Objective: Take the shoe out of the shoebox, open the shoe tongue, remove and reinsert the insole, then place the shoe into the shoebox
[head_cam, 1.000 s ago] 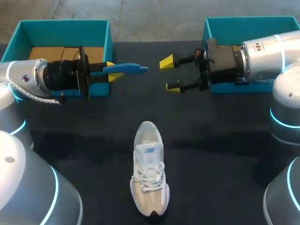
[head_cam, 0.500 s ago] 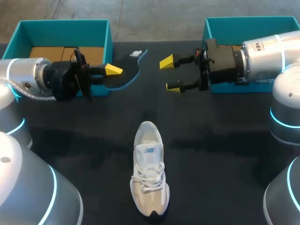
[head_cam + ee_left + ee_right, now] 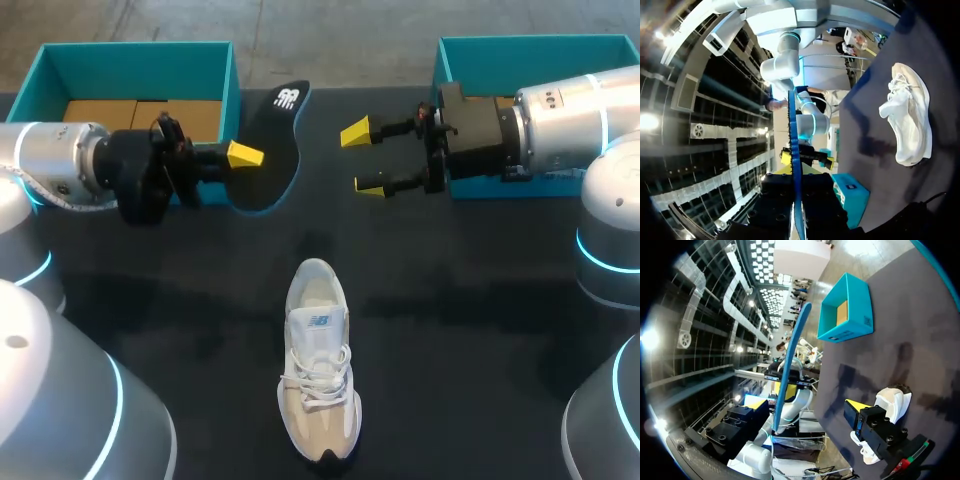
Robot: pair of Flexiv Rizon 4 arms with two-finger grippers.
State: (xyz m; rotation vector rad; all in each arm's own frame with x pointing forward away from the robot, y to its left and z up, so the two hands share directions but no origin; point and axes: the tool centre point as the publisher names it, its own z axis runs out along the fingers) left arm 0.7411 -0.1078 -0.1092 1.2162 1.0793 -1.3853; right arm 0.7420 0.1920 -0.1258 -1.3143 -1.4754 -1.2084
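Left pincer (image 3: 243, 157) clamps the dark insole (image 3: 275, 135), held above the far tabletop (image 3: 480, 300); right pincer (image 3: 362, 160) open, empty. Sneaker (image 3: 319, 370) lies mid-tabletop. Reinsertion probably goes best toe-first, right pincer steadying the collar.

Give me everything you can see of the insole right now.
The insole is thin and flat: dark broad face, white mark near its far end, blue rim; looks like foam. The left gripper clamps its other end, holding it above the table, well apart from the shoe. Nothing else touches it.
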